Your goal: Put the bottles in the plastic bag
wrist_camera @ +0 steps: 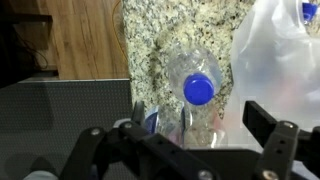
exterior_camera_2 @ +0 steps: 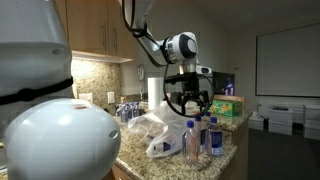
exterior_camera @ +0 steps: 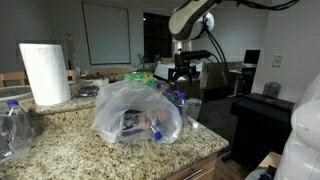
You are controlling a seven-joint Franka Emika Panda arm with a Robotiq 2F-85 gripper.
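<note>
At the left edge of the speckled granite countertop point(exterior_camera: 60, 135) sit a few small clear plastic bottles point(exterior_camera: 12, 125). A tall white paper towel roll point(exterior_camera: 45, 72) stands upright just behind them. In the middle of the counter slumps the large, crinkly, translucent whitish plastic bag point(exterior_camera: 135, 110), with blue print showing on its front. Just right of the bag, near the counter's edge, stands a second cluster of blue-capped bottles point(exterior_camera: 180, 100), which also appear upright in an exterior view point(exterior_camera_2: 200, 138).

The black Robotiq gripper point(exterior_camera: 181, 74) hangs above this cluster, pointing down and clear of the bottles. In the wrist view the gripper point(wrist_camera: 185, 140) has its jaws spread wide with nothing held between them. Below the gap stands one clear bottle with a round blue screw cap point(wrist_camera: 199, 90). The bag's film point(wrist_camera: 280, 60) fills the right side, touching or just beside that bottle.
</note>
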